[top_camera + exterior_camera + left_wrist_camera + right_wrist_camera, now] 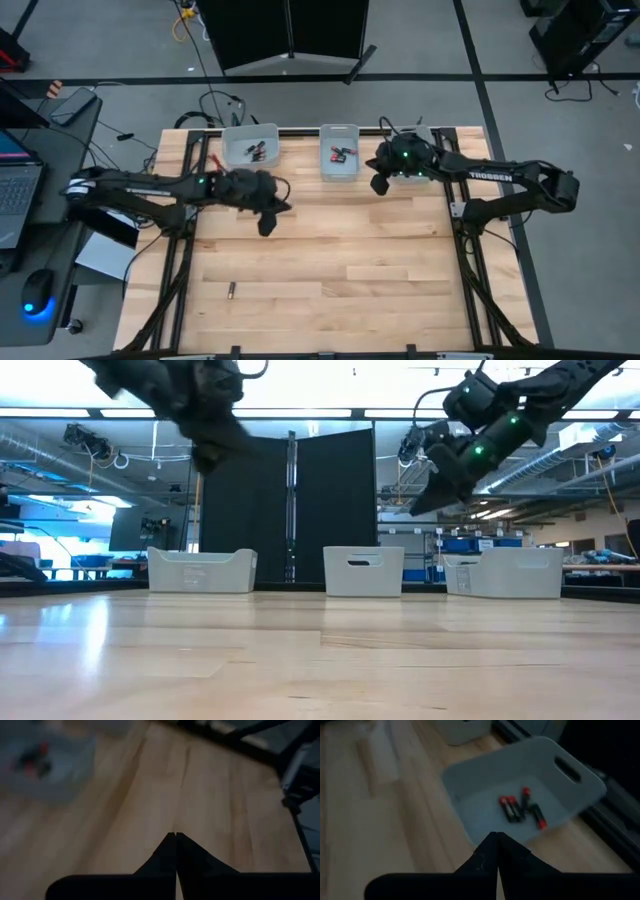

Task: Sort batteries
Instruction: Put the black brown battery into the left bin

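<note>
The right gripper (pixel 496 836) has its fingers pressed together above the wooden table (pixel 395 835), near a pale bin (pixel 485 775) holding four black-and-red batteries (pixel 521 809).

Table (pixel 330 255): pale wood planks, smooth, slight sheen. Bins (pixel 570 795): opaque plastic, matt. Batteries (pixel 520 810): glossy black casing, red ends. Lone battery (pixel 231 290): finish unclear. Gripper fingers (pixel 485 860): dark, matt.

Three bins stand in a row along the table's (pixel 330 250) far edge: left bin (pixel 250 147), middle bin (pixel 339 151), right bin (pixel 503 573). Batteries (pixel 254 151) lie in the left bin, more batteries (pixel 521 809) in the middle one. One lone battery (pixel 231 290) lies on the near left of the table.
</note>
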You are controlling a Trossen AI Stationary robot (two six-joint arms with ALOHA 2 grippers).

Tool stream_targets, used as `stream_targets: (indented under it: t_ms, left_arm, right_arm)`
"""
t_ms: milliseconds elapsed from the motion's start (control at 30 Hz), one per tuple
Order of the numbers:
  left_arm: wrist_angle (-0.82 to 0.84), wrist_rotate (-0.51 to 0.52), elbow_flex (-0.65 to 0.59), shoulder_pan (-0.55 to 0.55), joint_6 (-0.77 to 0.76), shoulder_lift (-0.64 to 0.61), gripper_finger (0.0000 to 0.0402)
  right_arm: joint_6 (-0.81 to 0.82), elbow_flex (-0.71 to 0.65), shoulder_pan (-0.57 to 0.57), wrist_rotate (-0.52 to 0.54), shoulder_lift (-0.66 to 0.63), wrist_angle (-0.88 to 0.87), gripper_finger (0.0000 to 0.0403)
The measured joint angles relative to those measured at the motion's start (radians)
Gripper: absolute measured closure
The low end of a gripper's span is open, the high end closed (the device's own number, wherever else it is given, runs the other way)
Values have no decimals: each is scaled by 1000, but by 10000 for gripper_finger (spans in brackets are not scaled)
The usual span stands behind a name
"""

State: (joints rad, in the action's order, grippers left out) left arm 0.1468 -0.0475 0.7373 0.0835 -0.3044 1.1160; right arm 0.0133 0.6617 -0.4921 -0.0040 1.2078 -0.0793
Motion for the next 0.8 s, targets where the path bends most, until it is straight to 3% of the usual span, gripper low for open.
stream_targets:
  t_ms: [167, 300, 467, 700, 800]
  left_arm:
    - [233, 172, 2, -170, -324, -32, 396]
    - [346, 207, 1, -291, -581, -32, 396]
    - [433, 207, 1, -436, -872, -28, 397]
    - [549, 209, 0, -592, -1251, 21, 398]
    - [554, 127, 0, -623, -1356, 95, 398]
  right_arm:
    - [-44, -2, 46, -11, 32, 94, 394]
    - [-66, 0, 68, -27, 49, 151, 384]
    - [-72, 0, 90, -28, 69, 167, 367]
    - [-76, 0, 99, -32, 132, 194, 383]
    - [-87, 0, 99, -32, 169, 218, 389]
